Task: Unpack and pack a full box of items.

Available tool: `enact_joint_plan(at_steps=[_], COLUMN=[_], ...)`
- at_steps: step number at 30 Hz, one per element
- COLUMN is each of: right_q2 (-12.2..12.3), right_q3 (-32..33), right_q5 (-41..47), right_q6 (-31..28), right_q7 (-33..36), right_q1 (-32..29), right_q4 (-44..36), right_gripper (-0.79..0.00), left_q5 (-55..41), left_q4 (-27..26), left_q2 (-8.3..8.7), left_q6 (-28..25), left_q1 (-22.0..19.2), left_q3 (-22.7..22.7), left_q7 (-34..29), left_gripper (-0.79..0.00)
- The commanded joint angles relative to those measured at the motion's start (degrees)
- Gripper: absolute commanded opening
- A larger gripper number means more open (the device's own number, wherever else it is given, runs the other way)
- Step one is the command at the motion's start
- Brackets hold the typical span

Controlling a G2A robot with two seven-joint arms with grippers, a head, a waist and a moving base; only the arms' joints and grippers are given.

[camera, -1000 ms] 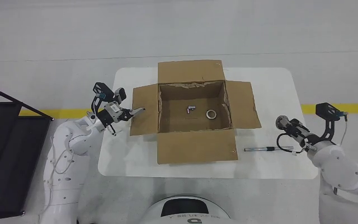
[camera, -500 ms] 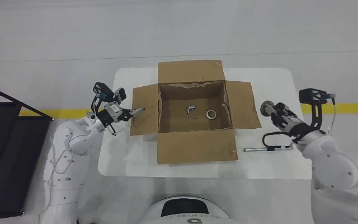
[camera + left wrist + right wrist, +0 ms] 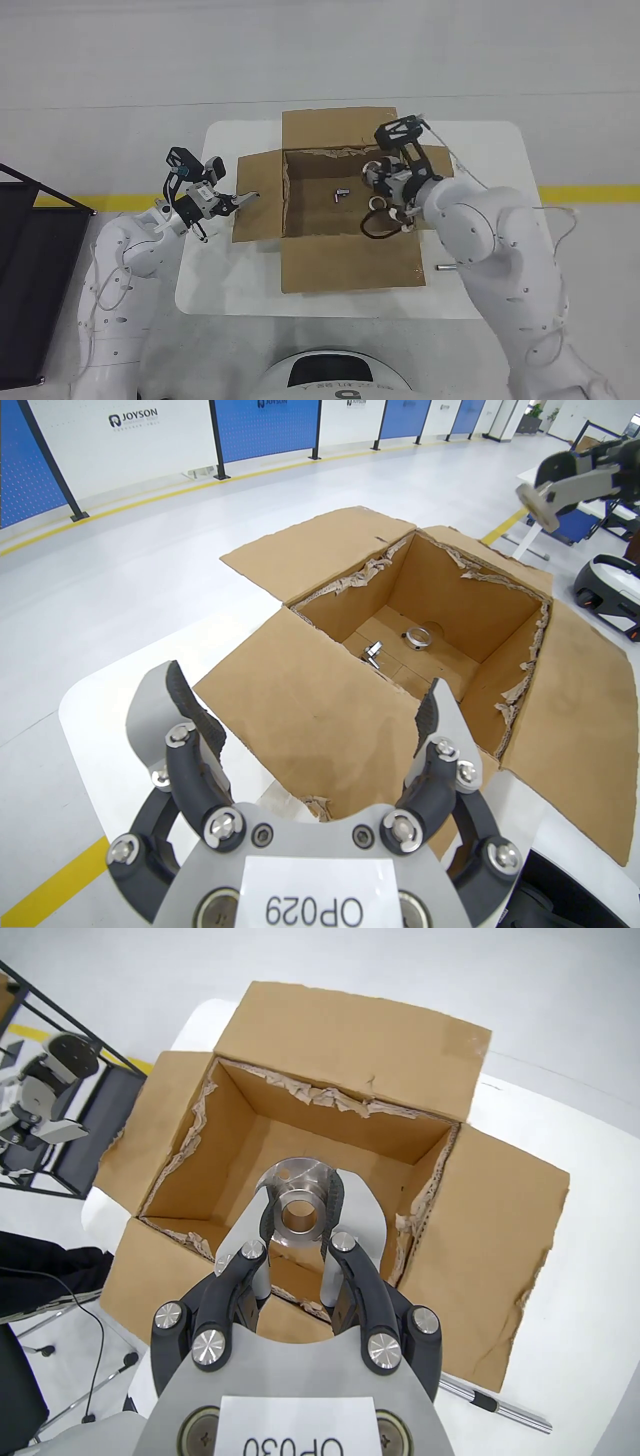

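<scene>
Right wrist view looks straight down on the flanged metal bushing (image 3: 299, 1218), which the right claw (image 3: 301, 1207) pinches by its hub, with the flange on the far side. It hangs above the open cardboard box (image 3: 350, 1053), over the right part of the cavity.

On the box floor lie a metal shaft collar (image 3: 419, 636) and, close beside it but apart, a small metal bracket piece (image 3: 372, 650). All four flaps are folded outward, and torn paper edging runs along the inner rim.

The left claw (image 3: 305, 674) is spread wide with nothing between its fingers. It hovers at the outer edge of the left flap.

The box sits in the middle of a white surface (image 3: 220, 290) with rounded corners. The far flap reaches the surface's far edge, and the near flap stops short of the near edge, which leaves a bare strip there. Bare strips also run outside the left and right flaps.

A metal rod with a black grip (image 3: 520, 1415) lies on the right strip, just beside the corner of the near flap.

The floor around is pale grey, with a yellow line (image 3: 590, 192) crossing beneath the surface. A black frame rack (image 3: 25, 260) stands off to the left, well apart from the box.
</scene>
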Motion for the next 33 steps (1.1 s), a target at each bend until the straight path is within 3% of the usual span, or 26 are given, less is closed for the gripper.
enact_joint_plan(at_steps=[1, 9, 15, 24, 33], right_q2=[-0.7, -3.4, -4.9, -7.6, -10.9], right_q3=[-4.7, -15.8, -17.9, -20.9, -24.7], right_q5=[-0.8, -5.5, -5.7, -3.0, -1.4], right_q6=[1.1, 6.6, 9.3, 10.6, 12.4], right_q7=[0.1, 2.2, -0.2, -9.3, -12.1], right_q1=[2.9, 11.3, 13.9, 17.7, 22.4], right_q4=[4.3, 21.6, 28.9, 40.7, 52.5], right_gripper=[-0.785, -0.785, -0.785, -0.785, -0.785], left_q5=[0.0, 0.0, 0.0, 0.0, 0.0], left_q4=[0.0, 0.0, 0.0, 0.0, 0.0], left_q2=[0.0, 0.0, 0.0, 0.0, 0.0], left_q6=[0.0, 0.0, 0.0, 0.0, 0.0], left_q1=[0.0, 0.0, 0.0, 0.0, 0.0], left_q3=[0.0, 0.0, 0.0, 0.0, 0.0], left_q7=[0.0, 0.0, 0.0, 0.0, 0.0], left_gripper=[0.0, 0.0, 0.0, 0.0, 0.0])
